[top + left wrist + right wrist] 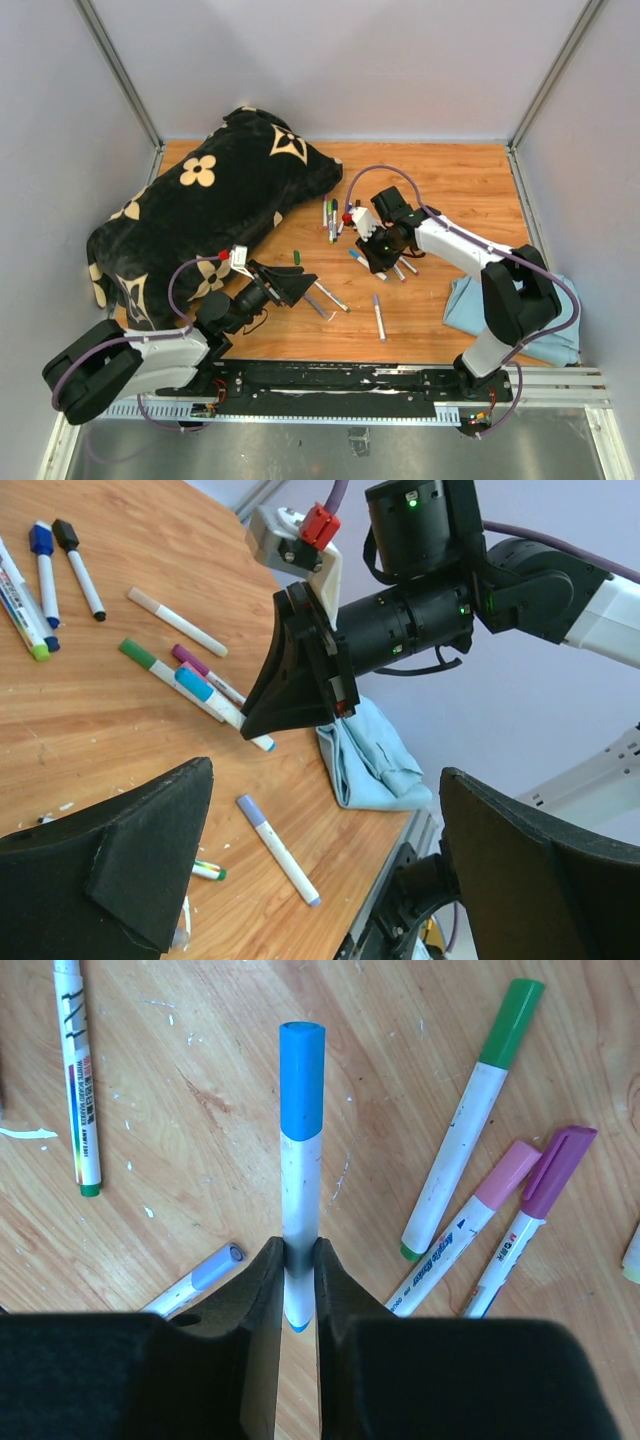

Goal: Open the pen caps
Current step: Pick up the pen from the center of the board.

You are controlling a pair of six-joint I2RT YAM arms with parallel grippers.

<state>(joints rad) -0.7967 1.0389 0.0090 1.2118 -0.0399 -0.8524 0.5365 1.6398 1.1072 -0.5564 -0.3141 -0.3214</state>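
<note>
A wooden table [450, 180] boxed in by pale grey walls fills the overhead view. A black flower-patterned cushion [220, 200] lies over its far left, and a crumpled blue cloth [475, 300] at the right edge is partly covered by the right arm. From up here the markers are thin slivers, their caps hard to tell apart. The left gripper [298, 288] is spread wide above the boards, and the right gripper [376, 262] points down among scattered pens. The left wrist camera is half blocked by its own dark fingers [120, 870], set far apart with nothing between them (both lower corners are all finger). Beyond them the right gripper's tip meets a blue-capped marker [200, 688]. In the right wrist view, the jaws are pinched onto that marker's white barrel, the blue cap [302, 1080] seated on its far end. Whether it is lifted I cannot tell. A green cap [510, 1022], pink cap [505, 1172] and purple cap [555, 1170] sit on markers just to the right. A lilac-capped marker [205, 1272] is partly hidden behind one finger.
</note>
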